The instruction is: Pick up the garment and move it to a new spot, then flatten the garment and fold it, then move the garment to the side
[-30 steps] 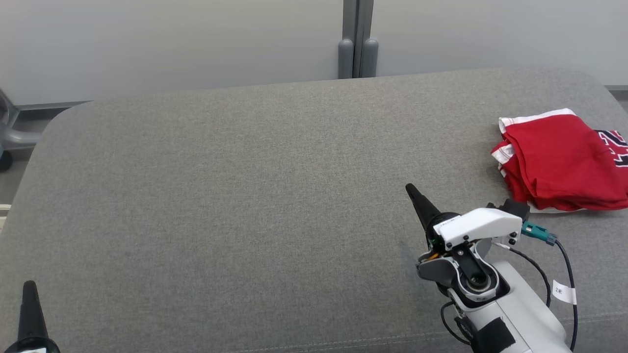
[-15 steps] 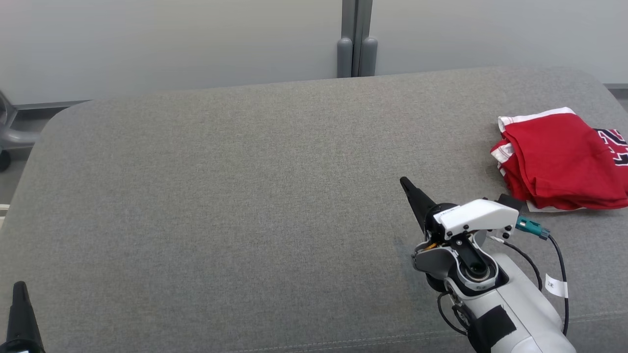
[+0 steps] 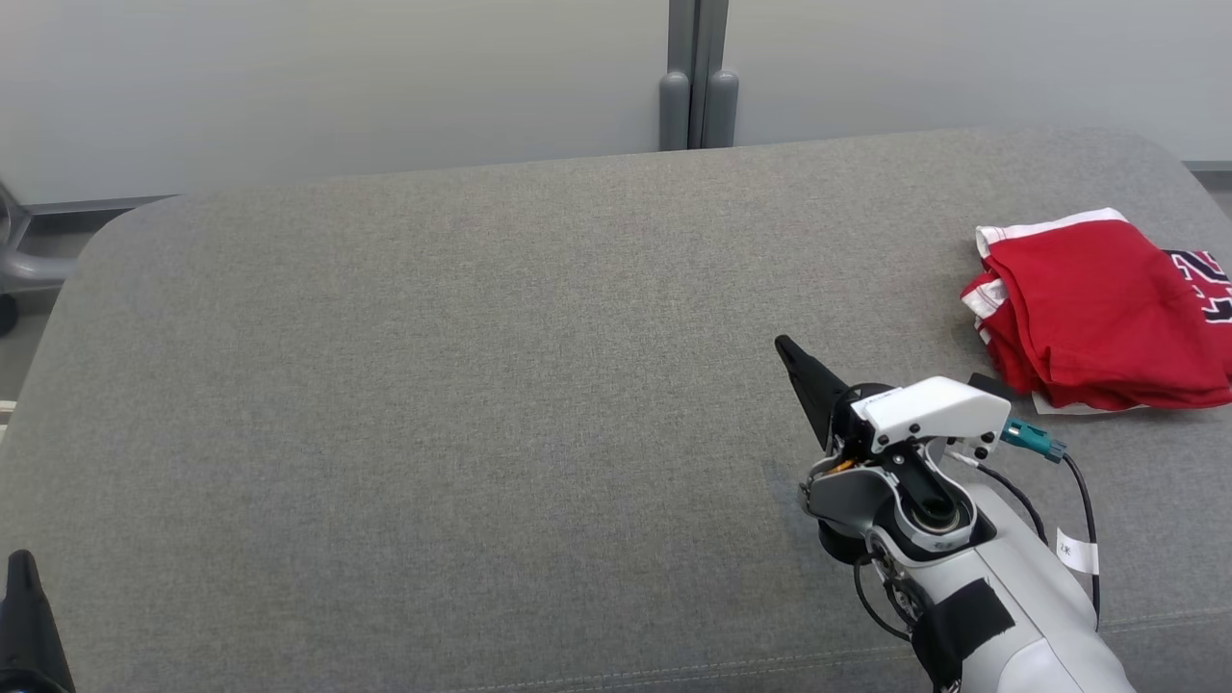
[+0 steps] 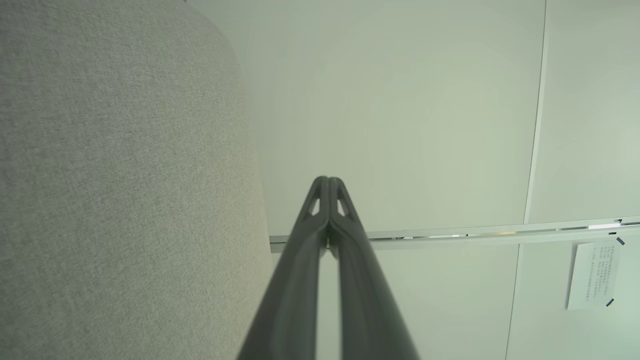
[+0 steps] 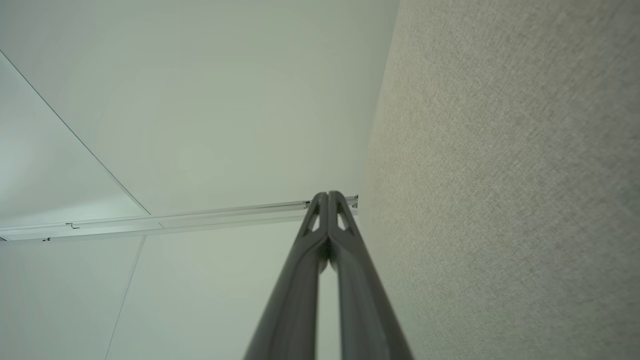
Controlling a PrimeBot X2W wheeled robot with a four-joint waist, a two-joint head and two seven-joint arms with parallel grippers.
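The garment point(image 3: 1097, 308) is red with white trim and dark lettering, lying folded in a stack at the far right of the grey cushioned surface point(image 3: 481, 385). My right gripper point(image 3: 784, 346) hovers left of and nearer than it, shut and empty, fingers pointing up-left; in the right wrist view its tips point(image 5: 328, 196) meet. Down at the lower left corner, my left gripper point(image 3: 19, 563) is shut with nothing in it, and its tips point(image 4: 328, 180) press together in the left wrist view.
A pale wall with a grey vertical post point(image 3: 698, 77) stands behind the surface. A grey chair base point(image 3: 14, 269) sits at the far left edge. A paper notice point(image 4: 595, 275) hangs on the wall in the left wrist view.
My right gripper has drifted slightly up and left. My left gripper has drifted toward the lower left corner. The garment has stayed where it was.
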